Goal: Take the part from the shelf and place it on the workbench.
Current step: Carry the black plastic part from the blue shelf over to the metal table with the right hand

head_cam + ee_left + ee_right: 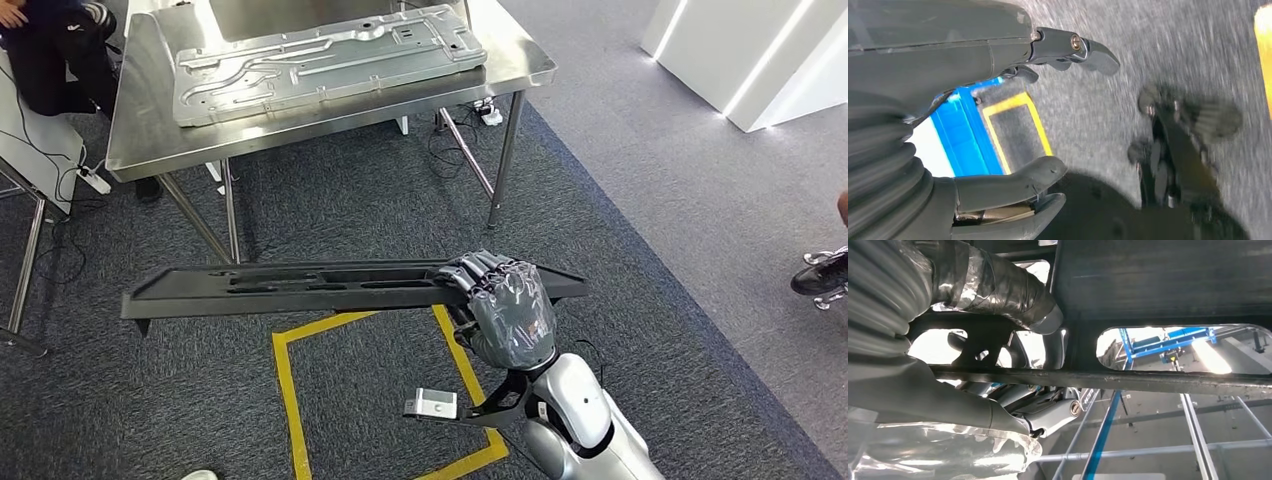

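right hand (508, 308) gripped one end of the long black slotted metal part (300, 286); far from the steel surface (330, 110), it could tip. left hand (1013, 125) hung slack, holding nothing.

I stand in a workshop: a stainless steel surface (140, 150) carrying a pressed metal panel (330, 60), yellow floor tape (290, 400) on grey carpet.

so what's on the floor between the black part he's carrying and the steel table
Just bare dark carpet, seen in the head view, between the black part in the right hand and the steel table.
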Motion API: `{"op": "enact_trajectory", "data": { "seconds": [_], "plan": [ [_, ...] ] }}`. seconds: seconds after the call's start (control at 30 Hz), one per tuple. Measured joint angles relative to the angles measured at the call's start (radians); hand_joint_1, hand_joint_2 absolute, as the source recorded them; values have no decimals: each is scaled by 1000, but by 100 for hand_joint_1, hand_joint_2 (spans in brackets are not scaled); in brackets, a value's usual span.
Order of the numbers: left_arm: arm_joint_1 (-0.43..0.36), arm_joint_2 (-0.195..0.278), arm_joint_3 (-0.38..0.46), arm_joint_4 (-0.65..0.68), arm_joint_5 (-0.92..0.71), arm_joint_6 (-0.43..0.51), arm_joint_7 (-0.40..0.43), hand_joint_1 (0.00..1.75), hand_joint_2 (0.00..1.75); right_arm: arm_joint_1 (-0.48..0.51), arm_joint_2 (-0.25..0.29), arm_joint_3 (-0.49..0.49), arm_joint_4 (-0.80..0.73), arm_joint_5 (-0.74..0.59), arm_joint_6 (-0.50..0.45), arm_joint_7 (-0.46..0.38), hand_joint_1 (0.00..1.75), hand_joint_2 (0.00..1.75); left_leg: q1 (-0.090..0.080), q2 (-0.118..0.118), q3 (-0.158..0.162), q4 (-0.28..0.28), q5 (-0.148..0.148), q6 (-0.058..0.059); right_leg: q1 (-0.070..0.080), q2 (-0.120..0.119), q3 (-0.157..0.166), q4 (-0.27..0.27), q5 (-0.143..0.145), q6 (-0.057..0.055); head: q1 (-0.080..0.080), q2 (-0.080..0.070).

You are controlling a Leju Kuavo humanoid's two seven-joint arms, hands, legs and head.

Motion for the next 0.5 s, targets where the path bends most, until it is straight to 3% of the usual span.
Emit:
{"op": "enact_trajectory", "data": {
  "seconds": [0.27,0.5],
  "plan": [
    [-2,0,0,0,-1,-1,0,0,175,-1,-2,0,13,12,1,13,175,175,0,1,3,-7,2,-15,1,1,0,2,-1,-5,0,0],
    [-2,0,0,0,-4,-8,0,0,175,-3,-3,0,18,30,1,23,175,175,-1,1,3,-6,1,-17,-2,1,1,2,-1,-4,0,0]
  ]
}}
